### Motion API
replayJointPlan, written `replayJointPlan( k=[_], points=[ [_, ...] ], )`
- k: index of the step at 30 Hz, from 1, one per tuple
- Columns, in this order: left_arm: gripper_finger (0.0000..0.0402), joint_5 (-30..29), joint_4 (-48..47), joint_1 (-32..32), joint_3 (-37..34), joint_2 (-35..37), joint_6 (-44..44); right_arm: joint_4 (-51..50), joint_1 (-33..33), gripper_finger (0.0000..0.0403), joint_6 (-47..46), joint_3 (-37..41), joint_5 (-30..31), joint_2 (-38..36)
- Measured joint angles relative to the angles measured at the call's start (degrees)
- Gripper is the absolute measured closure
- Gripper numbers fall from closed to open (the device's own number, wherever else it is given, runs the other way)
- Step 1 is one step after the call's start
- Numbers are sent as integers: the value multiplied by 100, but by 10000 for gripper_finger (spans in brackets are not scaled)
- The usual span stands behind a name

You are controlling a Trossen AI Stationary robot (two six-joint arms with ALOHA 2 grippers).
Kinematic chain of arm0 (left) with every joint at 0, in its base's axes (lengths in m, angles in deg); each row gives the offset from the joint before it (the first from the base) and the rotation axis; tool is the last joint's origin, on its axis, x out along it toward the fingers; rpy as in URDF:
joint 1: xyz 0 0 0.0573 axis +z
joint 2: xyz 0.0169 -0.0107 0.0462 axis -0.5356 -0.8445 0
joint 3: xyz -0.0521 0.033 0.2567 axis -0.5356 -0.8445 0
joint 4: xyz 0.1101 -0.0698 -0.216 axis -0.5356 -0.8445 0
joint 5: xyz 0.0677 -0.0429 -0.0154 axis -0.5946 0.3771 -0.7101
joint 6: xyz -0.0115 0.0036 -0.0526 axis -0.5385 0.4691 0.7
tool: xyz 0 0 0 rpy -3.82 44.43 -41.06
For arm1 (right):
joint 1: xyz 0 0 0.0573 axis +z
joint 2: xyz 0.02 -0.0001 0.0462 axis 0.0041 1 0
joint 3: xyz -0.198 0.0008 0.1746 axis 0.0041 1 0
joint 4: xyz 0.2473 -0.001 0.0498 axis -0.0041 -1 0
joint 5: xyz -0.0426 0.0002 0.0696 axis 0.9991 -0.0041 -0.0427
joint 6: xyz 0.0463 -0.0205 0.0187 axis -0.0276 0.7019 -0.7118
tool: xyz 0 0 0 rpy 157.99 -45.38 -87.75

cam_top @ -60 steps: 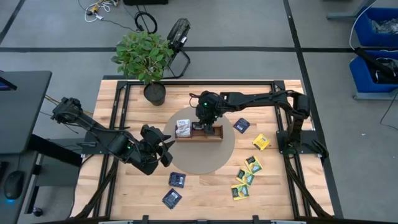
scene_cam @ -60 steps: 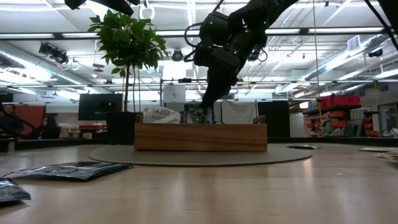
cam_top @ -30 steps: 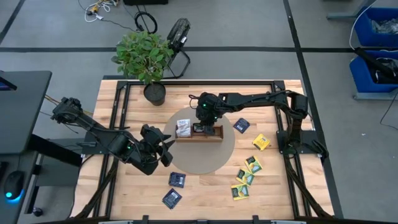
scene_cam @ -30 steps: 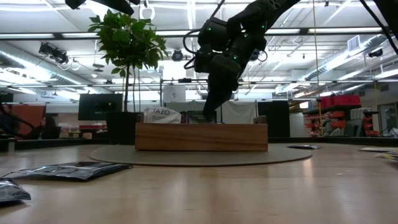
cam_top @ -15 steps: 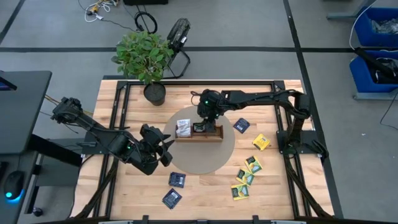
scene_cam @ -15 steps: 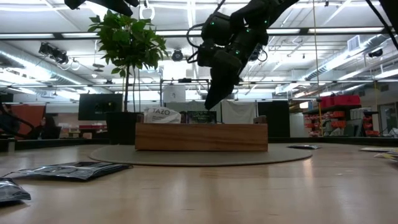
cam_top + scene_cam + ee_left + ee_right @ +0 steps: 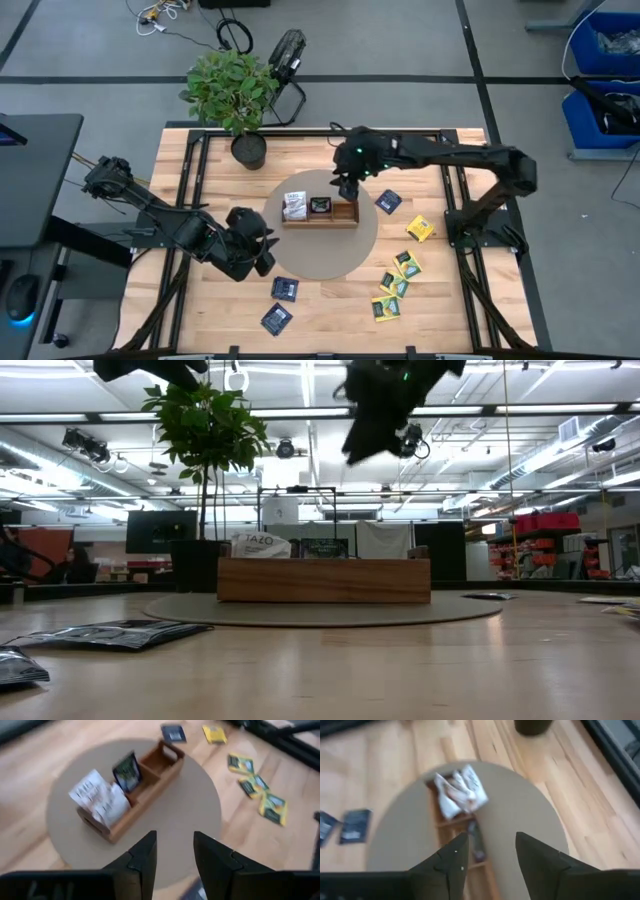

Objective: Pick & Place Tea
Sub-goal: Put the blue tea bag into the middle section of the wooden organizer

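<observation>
Your right gripper (image 7: 346, 186) hangs in the air just beyond the far edge of the wooden tray (image 7: 319, 214), its fingers (image 7: 451, 862) parted with nothing between them. Look through its wrist camera: the gap between the two dark fingers is clear, and the tray sits below it on the round mat (image 7: 325, 255).

In the tray, white-faced tea packets (image 7: 293, 206) stand bunched in the compartment at your left, and one dark packet (image 7: 321, 205) stands upright in the middle compartment. The third compartment, on your right, shows bare wood.

Your left gripper (image 7: 262, 243) waits high over the tabletop (image 7: 330, 300) at the mat's left edge, fingers (image 7: 145, 857) apart and holding nothing.

The rest of the tea is scattered on the tabletop. A dark blue packet (image 7: 388, 201) lies just to the right of the tray, off the mat, and a yellow packet (image 7: 420, 229) farther right. A cluster of yellow-green packets (image 7: 394, 285) sits toward the near right. Two more dark blue packets (image 7: 280, 304) lie on the near side, in front of the left gripper.

A potted plant (image 7: 234, 97) stands at the far left corner.
</observation>
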Motion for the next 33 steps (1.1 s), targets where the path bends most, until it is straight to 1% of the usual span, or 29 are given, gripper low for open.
replayJointPlan(
  k=[2,6,10,11,13,15,18,22,26,28,33],
  points=[
    [268,113,-82,-4,0,0,98,3,201,230,-158,0,150,-211],
    [268,-191,-198,-33,0,-18,307,-15,549,230,-505,0,171,-430],
    [268,-240,-380,-39,0,-20,464,-46,935,230,-1048,0,242,-449],
    [268,-346,-373,-49,-41,-16,557,-47,1052,230,-1184,0,296,-449],
    [268,-645,-182,-130,-292,-11,918,-40,1318,230,-1426,0,541,-449],
    [268,-628,51,-222,-649,-11,1238,-40,1592,230,-1676,0,849,-447],
    [268,-309,959,-394,-1249,-2,1556,-37,1992,230,-2167,0,1283,-447],
    [268,61,2490,-643,-1887,-4,1485,-25,2492,230,-2868,0,1795,-421],
    [268,1117,3554,-621,-2385,-18,1239,12,2962,230,-3671,0,2214,-368],
    [268,1563,3901,-554,-2620,-59,1308,33,3189,230,-4044,0,2377,-334],
    [268,2219,3850,-323,-2900,-50,2192,128,3713,230,-4724,0,2686,-169]
  ],
)
